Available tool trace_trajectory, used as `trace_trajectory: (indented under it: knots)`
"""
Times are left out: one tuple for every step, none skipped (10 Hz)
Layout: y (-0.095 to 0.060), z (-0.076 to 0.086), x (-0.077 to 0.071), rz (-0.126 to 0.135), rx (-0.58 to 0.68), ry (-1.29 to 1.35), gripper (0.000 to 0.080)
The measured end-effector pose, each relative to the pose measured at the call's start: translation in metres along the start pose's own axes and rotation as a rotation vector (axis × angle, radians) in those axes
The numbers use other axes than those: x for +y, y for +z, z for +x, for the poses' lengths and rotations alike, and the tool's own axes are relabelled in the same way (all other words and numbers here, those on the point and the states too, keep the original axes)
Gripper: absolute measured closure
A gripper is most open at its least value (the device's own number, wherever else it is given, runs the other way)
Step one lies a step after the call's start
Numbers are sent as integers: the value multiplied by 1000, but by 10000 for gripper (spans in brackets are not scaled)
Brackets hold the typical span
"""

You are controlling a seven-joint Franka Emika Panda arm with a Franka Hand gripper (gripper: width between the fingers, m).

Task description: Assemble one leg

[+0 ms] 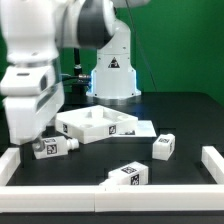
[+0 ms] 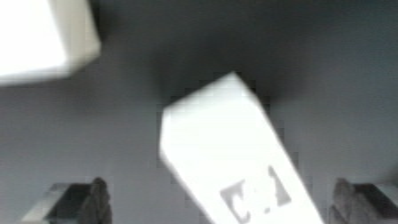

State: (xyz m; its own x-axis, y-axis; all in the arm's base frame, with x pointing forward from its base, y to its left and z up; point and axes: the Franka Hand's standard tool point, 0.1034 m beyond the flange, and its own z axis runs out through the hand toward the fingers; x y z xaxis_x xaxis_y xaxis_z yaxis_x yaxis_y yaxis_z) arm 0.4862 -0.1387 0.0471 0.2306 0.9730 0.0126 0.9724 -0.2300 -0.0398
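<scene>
A leg (image 1: 57, 147), a small white block with a black-and-white tag, lies on the black table at the exterior view's left. My gripper (image 1: 45, 140) hangs right over it, largely hidden by the arm's white body. In the wrist view the leg (image 2: 222, 160) lies at a slant between my two dark fingers (image 2: 75, 200), which stand wide apart on either side without touching it. The gripper (image 2: 219, 205) is open and empty. Two more legs lie apart: one (image 1: 165, 146) at the exterior view's right, one (image 1: 128, 174) near the front.
The large flat white square panel (image 1: 100, 124) with raised rim lies mid-table, just beyond the leg. White border rails run along the front (image 1: 110, 191) and both sides. The robot base (image 1: 112, 75) stands behind. A blurred white object (image 2: 39, 40) shows in the wrist view.
</scene>
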Motion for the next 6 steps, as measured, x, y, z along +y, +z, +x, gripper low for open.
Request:
trace_trajectory:
  knots:
    - [-7,22,-2,-11,-7,77,152]
    - [-18,48,2,-28,-9,147,152]
    - [-26,73,9,-42,-7,259,152]
    - [-31,100,19,-49,-1,426,150]
    - [-32,120,36,-60,8,537,150]
    - [-31,126,52,-76,18,555,150]
